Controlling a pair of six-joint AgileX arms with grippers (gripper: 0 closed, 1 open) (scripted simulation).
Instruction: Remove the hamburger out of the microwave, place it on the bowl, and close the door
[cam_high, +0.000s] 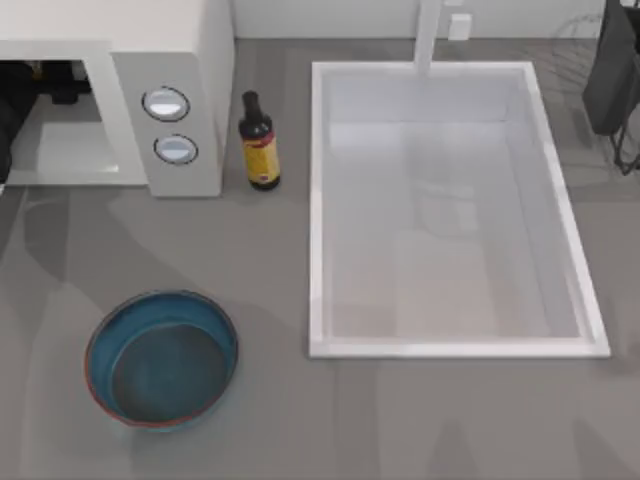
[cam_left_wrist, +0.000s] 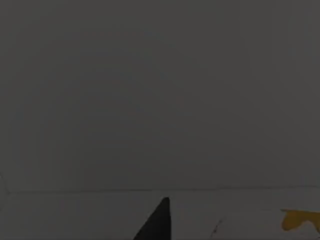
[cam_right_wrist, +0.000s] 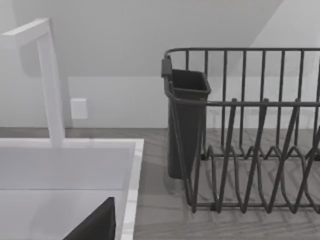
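Microwave (cam_high: 150, 100) top-left, L arm inside cavity; fingers' state unclear. Bowl (cam_high: 161, 358) on open counter.

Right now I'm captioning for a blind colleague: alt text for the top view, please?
An off-white boxy microwave sits at the grey table's upper left, a dark sauce bottle beside it. A teal bowl with reddish-brown rim lies lower left; a large white rectangular sink fills the right.
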